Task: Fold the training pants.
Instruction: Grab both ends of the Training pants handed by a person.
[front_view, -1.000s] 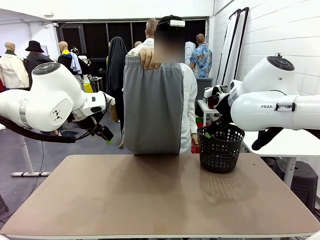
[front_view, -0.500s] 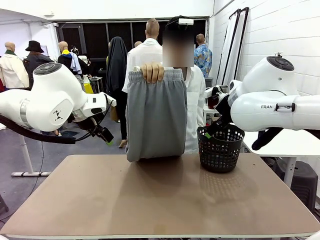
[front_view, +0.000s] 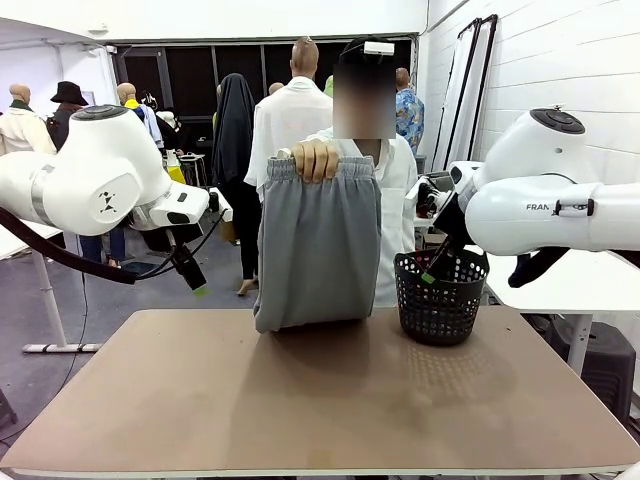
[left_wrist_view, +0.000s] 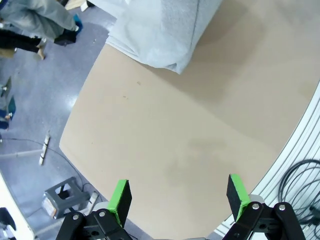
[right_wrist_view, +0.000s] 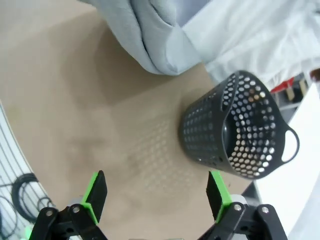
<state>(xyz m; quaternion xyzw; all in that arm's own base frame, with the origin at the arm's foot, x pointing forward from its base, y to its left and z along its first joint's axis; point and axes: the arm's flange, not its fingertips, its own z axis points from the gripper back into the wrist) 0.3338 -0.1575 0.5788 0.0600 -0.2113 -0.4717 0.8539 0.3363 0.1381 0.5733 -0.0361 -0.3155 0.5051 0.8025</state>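
Left pincer (left_wrist_view: 180, 192): released, its green pads spread wide with nothing between them. Bare surface (front_view: 320, 400) lies under it and ahead of it.
Right pincer (right_wrist_view: 156, 192): released and empty too. The black basket (right_wrist_view: 235, 135) stands ahead of its tips and off to one side, apart from them.
Pants (front_view: 318, 245): well ahead of both pincers, between them, hanging upright from the person's hand (front_view: 317, 158), which grips the waistband. The lower end rests bunched on the surface.
Change: over the last second the person has lowered the pants. The waistband has dropped from head height to chest height, and the bottom edge has settled more onto the surface. My left pincer has tipped further downward. My right one has turned but hardly shifted.
Meaning: the pants seem to be on their way down to me, but folding has not begun. They are not yet laid flat, and neither pincer touches them.
Next, as I judge it: wait until the cloth lies spread, then reach forward for an edge.
Risk: soft fabric may slump into a heap instead of lying flat.
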